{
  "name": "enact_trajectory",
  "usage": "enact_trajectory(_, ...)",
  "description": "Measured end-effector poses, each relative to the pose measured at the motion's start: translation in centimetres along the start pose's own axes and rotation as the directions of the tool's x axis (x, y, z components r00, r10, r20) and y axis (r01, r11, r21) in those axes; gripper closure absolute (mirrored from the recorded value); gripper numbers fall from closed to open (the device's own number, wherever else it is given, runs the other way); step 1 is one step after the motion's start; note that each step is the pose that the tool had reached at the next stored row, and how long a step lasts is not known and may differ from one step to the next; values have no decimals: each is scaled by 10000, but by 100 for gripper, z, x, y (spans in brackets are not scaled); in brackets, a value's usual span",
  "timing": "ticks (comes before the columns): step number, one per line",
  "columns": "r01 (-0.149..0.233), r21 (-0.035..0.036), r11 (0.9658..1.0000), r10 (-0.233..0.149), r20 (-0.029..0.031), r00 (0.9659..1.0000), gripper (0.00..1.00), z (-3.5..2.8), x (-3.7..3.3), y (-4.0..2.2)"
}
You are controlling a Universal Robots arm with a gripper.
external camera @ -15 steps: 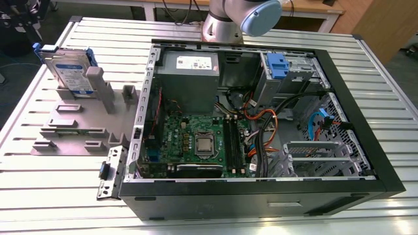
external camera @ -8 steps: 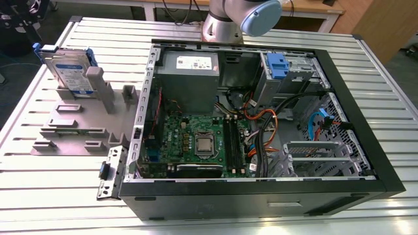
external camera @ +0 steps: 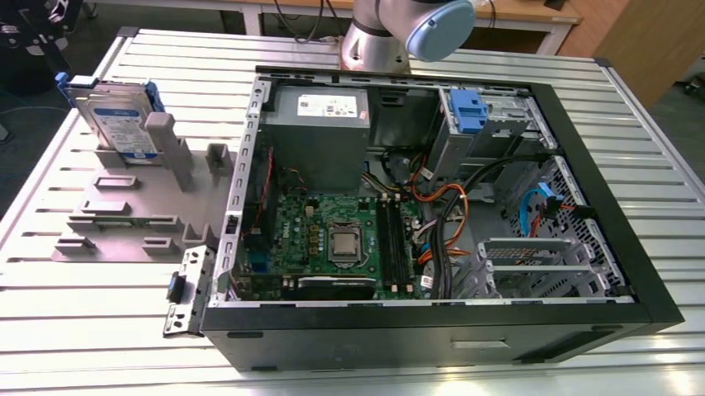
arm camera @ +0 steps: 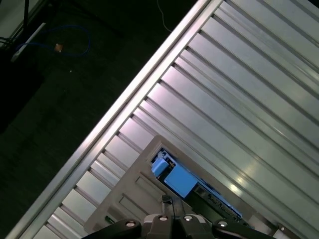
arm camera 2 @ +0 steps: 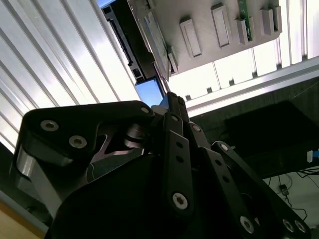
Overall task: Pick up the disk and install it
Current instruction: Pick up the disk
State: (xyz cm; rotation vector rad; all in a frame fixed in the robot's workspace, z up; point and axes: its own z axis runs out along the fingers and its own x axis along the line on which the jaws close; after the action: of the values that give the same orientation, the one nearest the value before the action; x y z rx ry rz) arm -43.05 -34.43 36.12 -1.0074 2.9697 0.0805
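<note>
The disk (external camera: 115, 115), silver with a white-and-blue label and a blue carrier rail, stands on edge in a grey holder fixture (external camera: 121, 223) on the exterior view's left. Both wrist views look down on it: its blue carrier end (arm camera: 178, 180) and its dark edge (arm camera 2: 127, 42) lie just beyond my gripper's tip. My gripper (arm camera 2: 169, 97) (arm camera: 167, 201) hangs above the disk, apart from it, shut with nothing between its fingers. The arm's grey and blue joint (external camera: 424, 25) shows at the back of the table.
An open black computer case (external camera: 441, 322) lies on the slatted metal table (external camera: 88, 322), with motherboard, cables and a grey power-supply box (external camera: 319, 132) inside. A blue latch (external camera: 468, 111) sits at the drive bay. Dark floor lies past the table edge (arm camera: 124, 99).
</note>
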Motion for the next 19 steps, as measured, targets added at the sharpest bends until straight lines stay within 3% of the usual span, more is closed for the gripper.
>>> enact_trajectory(14,77,-2,10000,-77,-4,10000,89,0,0,0)
enact_trajectory(19,626,-14,9980,-626,-29,9980,89,0,3,2)
